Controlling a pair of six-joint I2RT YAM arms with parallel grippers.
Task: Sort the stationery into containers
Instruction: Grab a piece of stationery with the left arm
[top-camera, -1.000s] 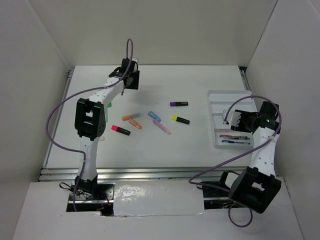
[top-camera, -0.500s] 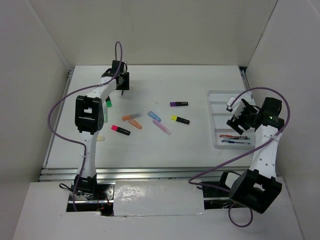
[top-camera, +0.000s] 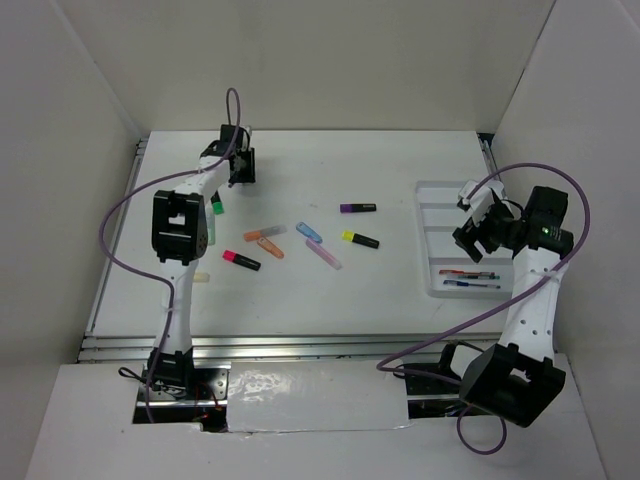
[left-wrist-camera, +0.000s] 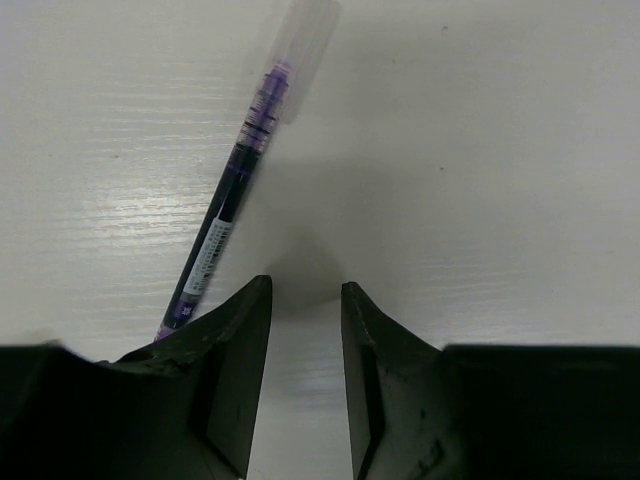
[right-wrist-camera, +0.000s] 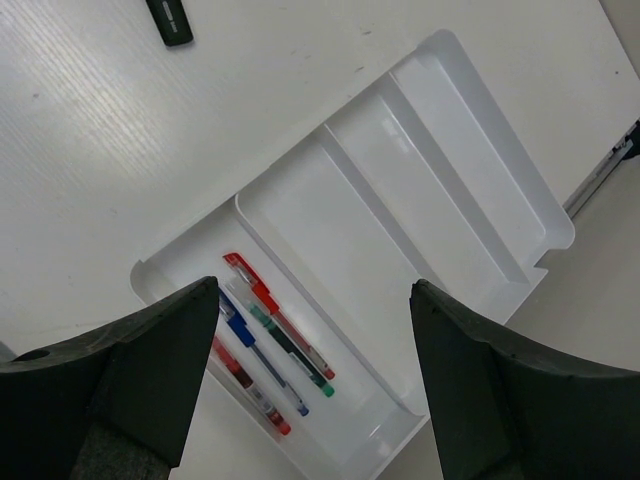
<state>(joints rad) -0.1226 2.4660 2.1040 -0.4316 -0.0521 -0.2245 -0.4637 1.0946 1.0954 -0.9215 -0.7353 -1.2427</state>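
Stationery lies in two lots: loose pieces on the white worktop and a few thin pens already in the white tray at the right side.

The left pincer is low over the far left part of the worktop. Its fingers are drawn close, with only a narrow strip of bare surface between them, and it pinches nothing. A purple pen with a clear cap lies slantwise just beside it, outside the gap, cap end pointing away. Its other end runs in under the outer edge of one finger in the wrist view; whether they touch I cannot tell.

The right pincer hangs above the tray, spread wide and empty. Below it the red, green and blue thin pens lie side by side, parallel to the dividers, at the tray's near end.

Between the two arms the rest is scattered, well apart from either pincer. A purple-capped highlighter and a yellow-capped highlighter lie towards the tray, and a blue marker and a pink marker lie near the middle. Two orange markers sit just left of those, and a pink-capped highlighter is nearer the front. A green-capped highlighter lies just beside the left arm, partly hidden by it. A pale marker lies near that arm's lower link.
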